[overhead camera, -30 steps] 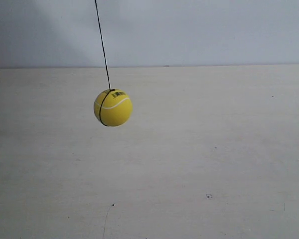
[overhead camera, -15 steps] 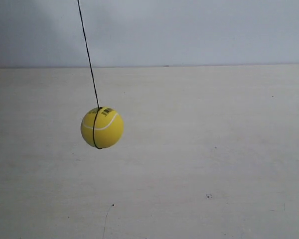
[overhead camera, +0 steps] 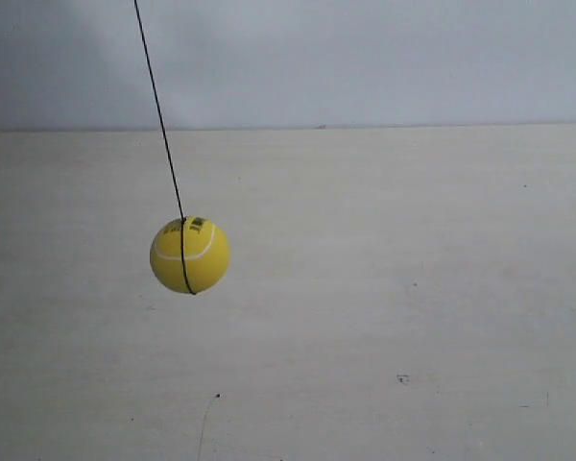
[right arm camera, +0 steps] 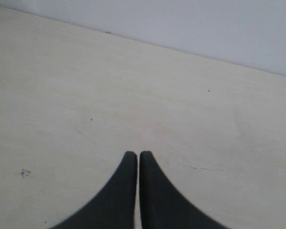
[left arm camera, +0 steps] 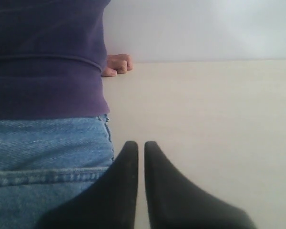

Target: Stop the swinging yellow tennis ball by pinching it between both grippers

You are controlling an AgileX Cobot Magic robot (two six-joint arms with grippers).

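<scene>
The yellow tennis ball (overhead camera: pixel 189 254) hangs on a thin dark string (overhead camera: pixel 158 110) above the pale table, left of centre in the exterior view. Its white seam and dark print face the camera. Neither arm shows in that view. In the left wrist view my left gripper (left arm camera: pixel 140 145) is shut, its black pointed jaws almost touching with nothing between them. My right gripper (right arm camera: pixel 135 155) in the right wrist view is likewise shut and empty over bare table. The ball appears in neither wrist view.
A person in a dark purple top (left arm camera: pixel 47 57) and blue jeans (left arm camera: pixel 43 157) stands close beside the left gripper, a hand (left arm camera: pixel 117 64) resting on the table edge. The pale wooden table (overhead camera: pixel 413 288) meets a light wall (overhead camera: pixel 365 58) behind.
The ball has swung leftward and lower in the exterior view, and the string's top has shifted left. Between half a second ago and now it moved only slightly.
</scene>
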